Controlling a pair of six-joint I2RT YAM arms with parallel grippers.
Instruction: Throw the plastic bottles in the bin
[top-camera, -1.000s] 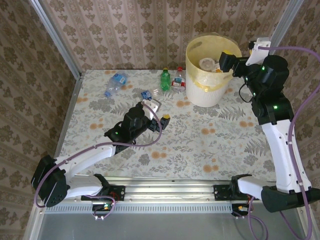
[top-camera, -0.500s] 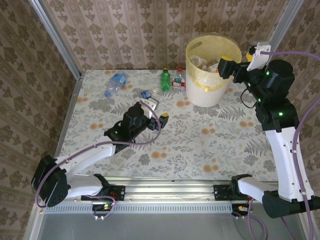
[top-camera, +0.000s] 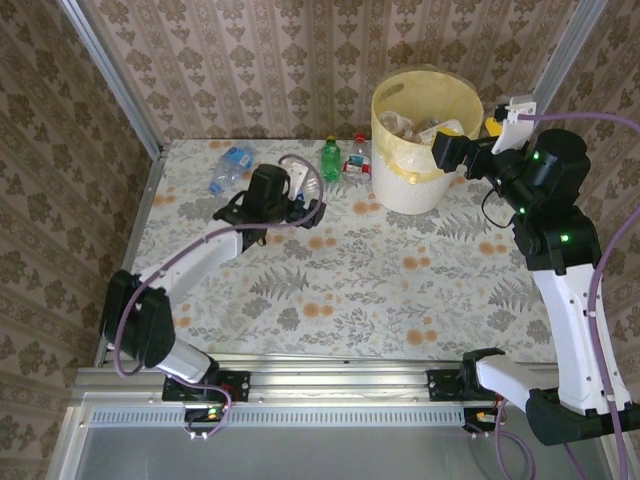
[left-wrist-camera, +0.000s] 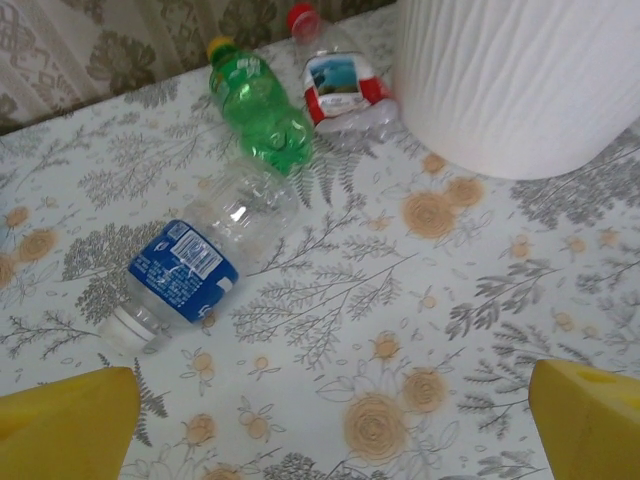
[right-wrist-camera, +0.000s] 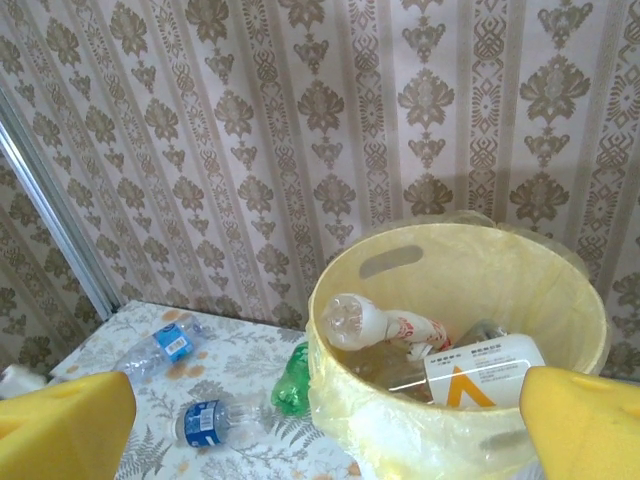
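The left pincer (left-wrist-camera: 325, 440) hangs spread wide and empty over the floral table (left-wrist-camera: 470, 300), its two yellow pads showing at the bottom corners of the left wrist view. The nearest plastic bottle is the clear one with the blue label (left-wrist-camera: 205, 255), which lies on its side just ahead of the pincer and to the left of its midline. Its long axis runs diagonally, with the white cap towards the near left and the base pointing away to the right, so the pads would have to close across that slant and not along it. Beyond its base lie the green bottle (left-wrist-camera: 255, 110) with a yellow cap and the red-labelled bottle (left-wrist-camera: 340, 85), both close beside the white wall of the bin (left-wrist-camera: 510, 80). Another blue-labelled bottle (top-camera: 232, 160) lies further left near the back wall; whether there is one bottle or two is hard to tell from the top view. The right pincer (right-wrist-camera: 325, 430) is also released and holds nothing. It is raised at the bin's rim and looks down on bottles already inside the yellow liner. The left arm is plainly the nearer one to every bottle on the table.
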